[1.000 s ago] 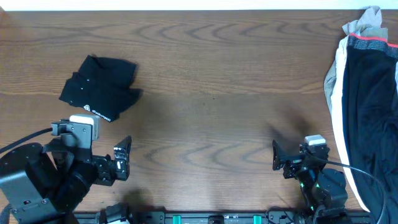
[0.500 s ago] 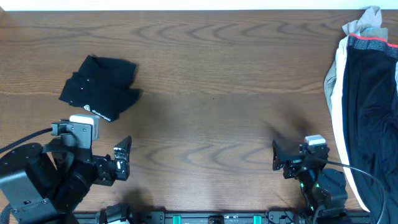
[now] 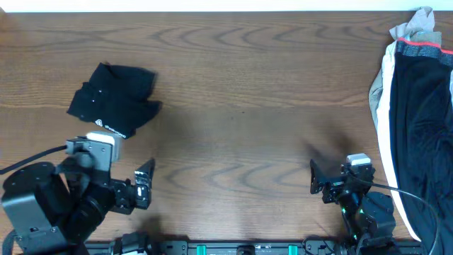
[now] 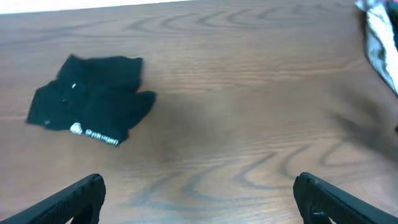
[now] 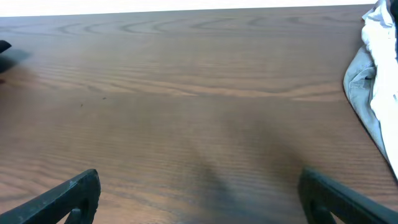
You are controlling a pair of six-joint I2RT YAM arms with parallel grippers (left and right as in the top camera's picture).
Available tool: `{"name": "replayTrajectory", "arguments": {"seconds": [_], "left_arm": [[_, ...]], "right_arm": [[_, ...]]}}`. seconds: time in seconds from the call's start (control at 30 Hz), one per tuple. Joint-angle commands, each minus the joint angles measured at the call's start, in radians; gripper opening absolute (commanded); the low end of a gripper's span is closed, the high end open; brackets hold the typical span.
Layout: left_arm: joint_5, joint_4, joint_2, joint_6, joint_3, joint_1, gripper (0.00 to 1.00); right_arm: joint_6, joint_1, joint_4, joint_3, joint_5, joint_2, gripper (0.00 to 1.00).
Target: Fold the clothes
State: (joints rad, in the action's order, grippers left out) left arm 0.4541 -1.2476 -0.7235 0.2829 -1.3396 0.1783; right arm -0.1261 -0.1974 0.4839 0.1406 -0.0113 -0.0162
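A black T-shirt (image 3: pixel 113 99) with a small white logo lies folded in a compact bundle at the left of the wooden table; it also shows in the left wrist view (image 4: pixel 90 99). My left gripper (image 3: pixel 144 183) is open and empty near the front left edge, well short of the bundle. Its fingers frame bare wood in the left wrist view (image 4: pixel 199 199). My right gripper (image 3: pixel 315 177) is open and empty near the front right, over bare wood in the right wrist view (image 5: pixel 199 196).
A pile of unfolded clothes (image 3: pixel 417 106), black with white, grey and a red-trimmed band, lies along the table's right edge. Its pale edge shows in the right wrist view (image 5: pixel 373 74) and in the left wrist view (image 4: pixel 380 37). Bare wood lies between the grippers.
My left arm has shifted slightly right. The right arm and the clothes have not moved.
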Motion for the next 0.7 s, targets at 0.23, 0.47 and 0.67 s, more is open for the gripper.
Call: {"name": "replayTrajectory", "arguments": {"seconds": [0.23,0.47,0.67], "left_arm": [[-0.018,0.44,0.169,-0.035,0.373,-0.11,0.98],[-0.018,0.674,0.41,-0.104,0.748,-0.109,0.98],[-0.019,0.681,0.557,-0.113,0.901,-0.109,0.98]], "right_arm": [[-0.015,0.008,-0.002,-0.005,-0.008,0.011,0.99],[-0.015,0.008,-0.002,-0.005,-0.008,0.011,0.99],[-0.015,0.008,-0.002,-0.005,-0.008,0.01,0.99]]}}
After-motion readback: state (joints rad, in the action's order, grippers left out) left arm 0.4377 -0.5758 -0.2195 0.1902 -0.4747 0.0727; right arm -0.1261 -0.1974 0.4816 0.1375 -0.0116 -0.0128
